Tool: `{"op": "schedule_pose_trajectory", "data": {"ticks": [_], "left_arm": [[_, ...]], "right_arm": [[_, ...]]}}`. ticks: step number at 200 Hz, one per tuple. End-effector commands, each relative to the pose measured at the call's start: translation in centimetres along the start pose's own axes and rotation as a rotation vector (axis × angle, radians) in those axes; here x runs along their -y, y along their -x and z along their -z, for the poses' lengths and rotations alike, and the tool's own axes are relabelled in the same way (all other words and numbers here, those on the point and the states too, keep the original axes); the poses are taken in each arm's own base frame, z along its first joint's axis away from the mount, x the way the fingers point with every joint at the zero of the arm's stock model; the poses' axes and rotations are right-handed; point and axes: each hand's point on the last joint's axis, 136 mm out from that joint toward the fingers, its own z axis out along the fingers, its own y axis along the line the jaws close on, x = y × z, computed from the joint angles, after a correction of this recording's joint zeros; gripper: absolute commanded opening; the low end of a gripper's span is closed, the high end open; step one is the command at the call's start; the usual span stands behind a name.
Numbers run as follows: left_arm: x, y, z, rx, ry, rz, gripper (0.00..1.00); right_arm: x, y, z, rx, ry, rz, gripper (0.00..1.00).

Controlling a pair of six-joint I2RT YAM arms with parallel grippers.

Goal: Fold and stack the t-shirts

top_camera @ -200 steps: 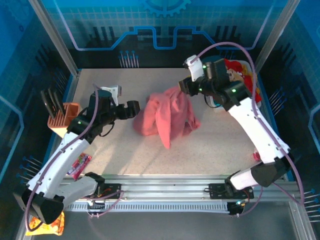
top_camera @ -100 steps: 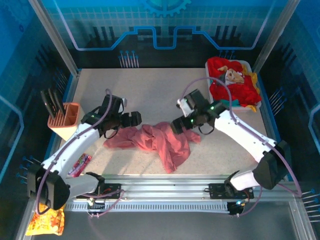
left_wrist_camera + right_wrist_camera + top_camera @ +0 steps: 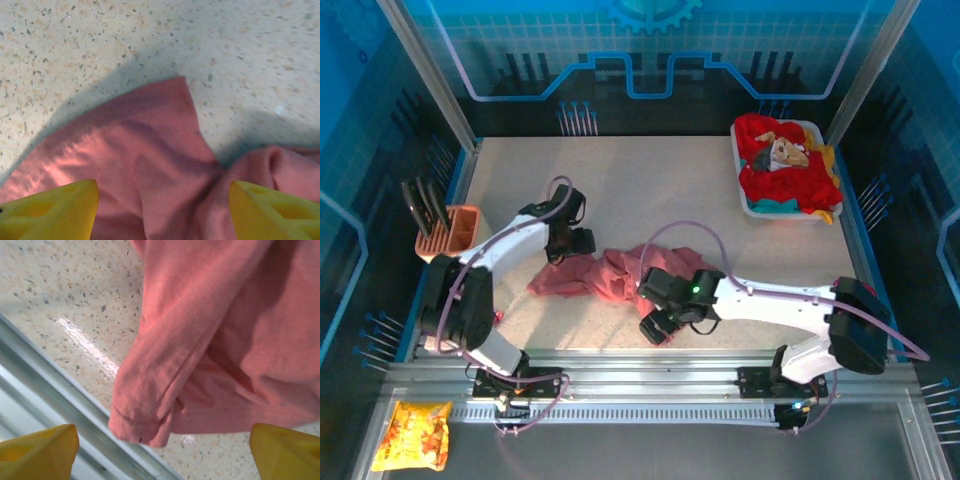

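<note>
Crumpled dusty rose-pink cloth t-shirt (image 3: 610, 275) lies on speckled beige table (image 3: 650, 190), left gripper (image 3: 160, 210) and right gripper (image 3: 162, 450) both spread wide over it, pinching nothing.

Robot lab cell, blue panel walls (image 3: 640, 40), aluminium rail (image 3: 650, 365)

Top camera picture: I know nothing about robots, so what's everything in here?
table: one, speckled beige, centre.
pink t-shirt: one, dusty pink, crumpled, near middle.
tray: one, white, far right corner.
piled t-shirts: several, red, yellow, teal, in the tray.
holder: one, orange, left edge, dark flat pieces inside.
snack bag: one, orange-yellow, below the near left corner.
left gripper: one, yellow fingers, open over the pink t-shirt's left part.
right gripper: one, yellow fingers, open over its near edge.
</note>
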Motion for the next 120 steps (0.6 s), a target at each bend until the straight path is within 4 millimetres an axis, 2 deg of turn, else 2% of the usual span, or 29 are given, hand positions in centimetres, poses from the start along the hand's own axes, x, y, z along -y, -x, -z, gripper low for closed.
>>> {"op": "schedule_pose_trajectory", "data": {"ticks": [1, 25, 49, 60, 69, 96, 111, 120], "left_arm": [[-1.4, 1.6, -0.8, 0.039, 0.103, -0.009, 0.69], [-1.6, 1.7, -2.5, 0.032, 0.133, 0.000, 0.69], [-1.9, 1.2, -4.5, -0.003, 0.156, 0.009, 0.68], [-2.0, 0.9, -5.4, -0.012, 0.159, 0.014, 0.61], [-2.0, 0.8, -5.8, -0.011, 0.159, 0.022, 0.51], [-1.7, 1.4, -6.5, 0.015, 0.143, 0.043, 0.19], [-1.7, 1.7, -6.9, -0.008, 0.145, 0.047, 0.00], [-1.5, 2.2, -6.7, -0.004, 0.141, 0.044, 0.00]], "right_arm": [[-0.4, 0.9, -1.7, 0.058, -0.093, -0.009, 0.82], [-1.6, 0.4, -3.8, 0.026, -0.119, -0.006, 0.77], [-0.3, -0.7, -4.9, -0.017, -0.224, -0.020, 0.57], [0.4, -1.0, -4.6, -0.015, -0.246, -0.025, 0.37], [0.9, -0.9, -3.9, 0.001, -0.250, -0.037, 0.24], [2.9, -0.2, -0.9, 0.061, -0.216, -0.084, 0.01], [4.4, 0.5, 1.7, 0.112, -0.187, -0.114, 0.00], [5.6, 0.9, 3.6, 0.145, -0.171, -0.141, 0.00]]}}
